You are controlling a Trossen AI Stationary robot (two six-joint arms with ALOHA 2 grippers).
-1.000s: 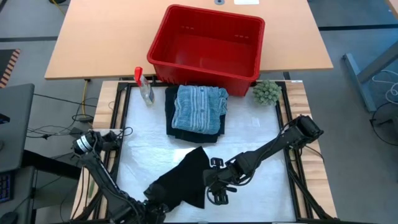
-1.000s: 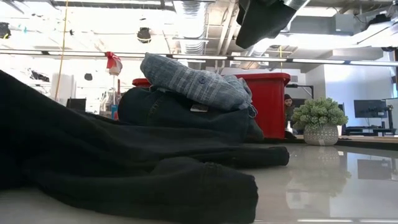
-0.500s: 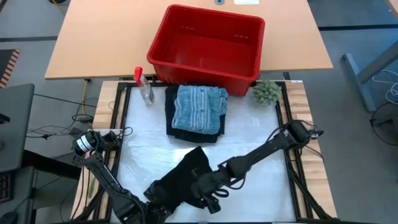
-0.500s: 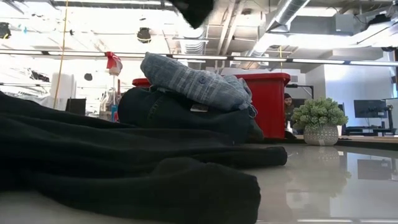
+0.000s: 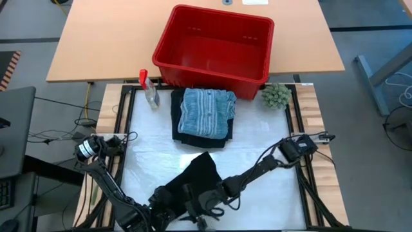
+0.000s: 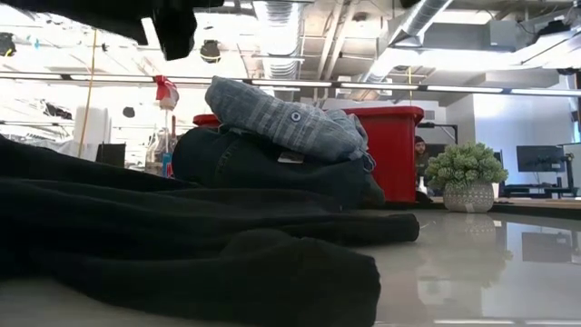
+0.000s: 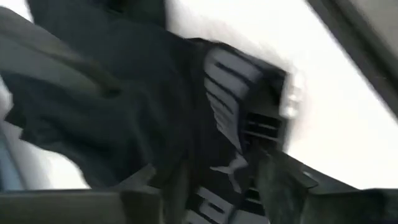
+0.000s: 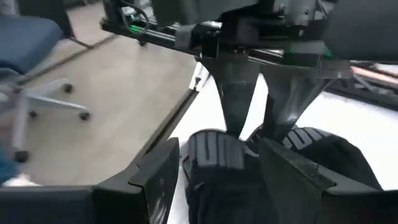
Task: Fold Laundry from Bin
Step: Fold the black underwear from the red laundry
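The white table [image 5: 270,193] is being occupied along its far edge by the red bin [image 5: 214,48], whose inside is showing bare. Just in front of the bin, a folded stack is lying: a dark navy garment [image 5: 182,132] is carrying a faded grey-blue striped garment [image 5: 206,111] on top, touching it. Nearer the front edge, a black garment [image 5: 193,183] is being spread out flat, and both arms are meeting over it. White printed lettering, only partly readable, and a leaping-cat logo like Puma's are being shown on this cloth in the left wrist view. The right gripper [image 5: 207,205] is being held low over the black garment's near part, its fingers [image 8: 292,180] standing apart with cloth lying between them. The left gripper [image 5: 166,214] is being pressed close against the same garment's front edge; its fingers are apart. A small green potted plant is sitting beside the bin's right corner, and a clear spray bottle [image 5: 149,89] with a red top is standing near its left corner.
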